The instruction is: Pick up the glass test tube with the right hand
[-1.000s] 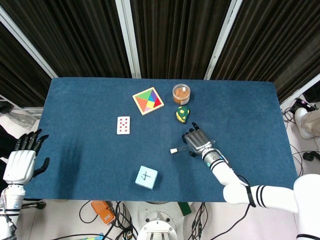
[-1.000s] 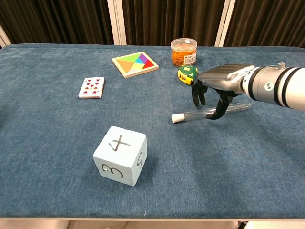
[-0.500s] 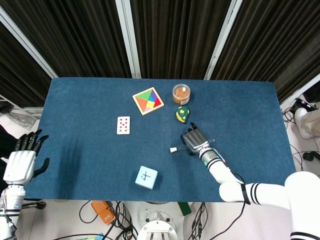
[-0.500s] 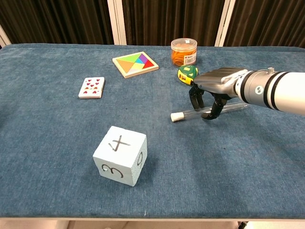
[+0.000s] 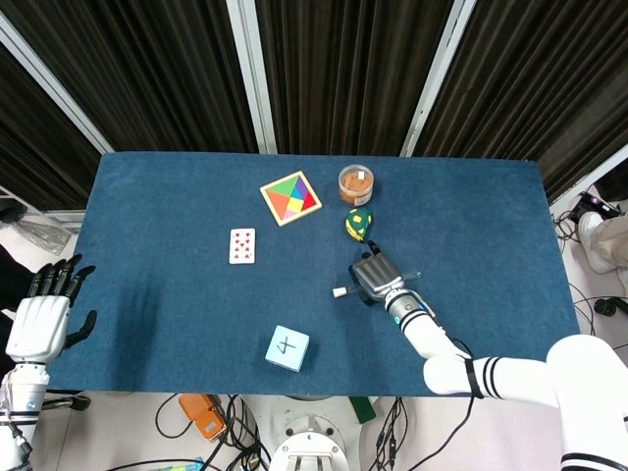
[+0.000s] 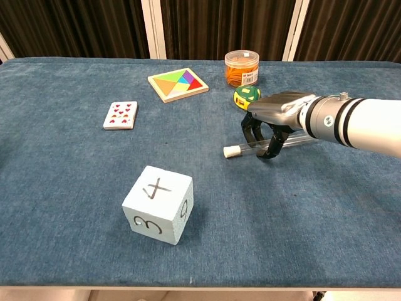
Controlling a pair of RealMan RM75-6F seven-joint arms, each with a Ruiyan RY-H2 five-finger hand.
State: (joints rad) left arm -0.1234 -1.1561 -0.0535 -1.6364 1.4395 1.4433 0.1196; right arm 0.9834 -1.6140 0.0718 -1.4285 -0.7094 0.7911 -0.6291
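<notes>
Blue cloth covers the table (image 5: 167,245), which stands in front of dark pleated curtains (image 5: 343,69) split by pale strips. Cables (image 5: 245,422) lie on the floor at its near edge. The glass test tube (image 6: 241,149) lies on the cloth below a yellow-green tape measure (image 6: 247,96), its white cap pointing left. The right hand (image 6: 270,119) arches over the tube, fingers curled down around it on both sides; whether they grip it I cannot tell. The left hand (image 5: 44,314) hangs spread, off the table's left edge.
</notes>
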